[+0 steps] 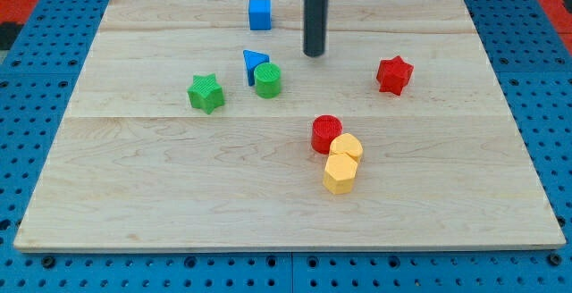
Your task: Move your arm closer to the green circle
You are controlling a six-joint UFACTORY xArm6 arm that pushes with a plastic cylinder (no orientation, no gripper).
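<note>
The dark rod entered from the view's top, its upper part cut off by the frame edge; there was no hand, so no grasp could be told. My tip (314, 54) rested on the pale wooden bench (179, 204), just up and to the view's right of the green circle block (267, 79), apart from it. A blue triangular block (253, 61) touched that circle's left side, partly hidden behind it. A green star block (206, 93) lay further left. No writing or labels could be read anywhere.
</note>
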